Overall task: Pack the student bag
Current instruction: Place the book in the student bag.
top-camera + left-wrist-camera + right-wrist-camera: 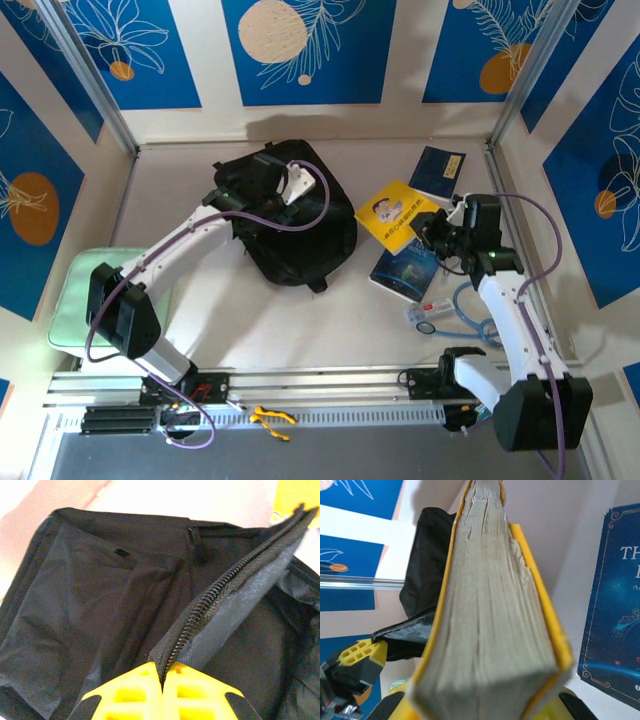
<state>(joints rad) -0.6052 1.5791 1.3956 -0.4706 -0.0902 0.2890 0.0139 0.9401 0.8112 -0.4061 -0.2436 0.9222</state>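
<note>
Left wrist view: left tool (162, 680), yellow ribbed pads pressed together, clamped on the zip edge (215, 595) of the student bag (95, 605). I see black coil teeth along a greyish woven flap, pulled up. Behind it is matte black cloth, soft and creased, with a small loop tab. The inside is dark, contents hard to make out. Pale surface (200, 500) past the rim, blown out.

Right wrist view: right tool (480, 707) clamped on a yellow book (490, 610). The book is thick, with a rough grey-cream page block facing me and a worn cover corner. The pads are mostly cut off at the frame bottom. Beside it a blue book (615, 620) lies flat, glossy, title cut off.

Top view: near left, a pale green pad (72, 290), flat, rounded corners, partly under the left arm. The bag sits mid-surface, left of centre, slumped. A blue stethoscope (470, 320) coils near the right arm; there's a small clear item by it, can't tell what. Farthest, a navy book (438, 172), flat.
</note>
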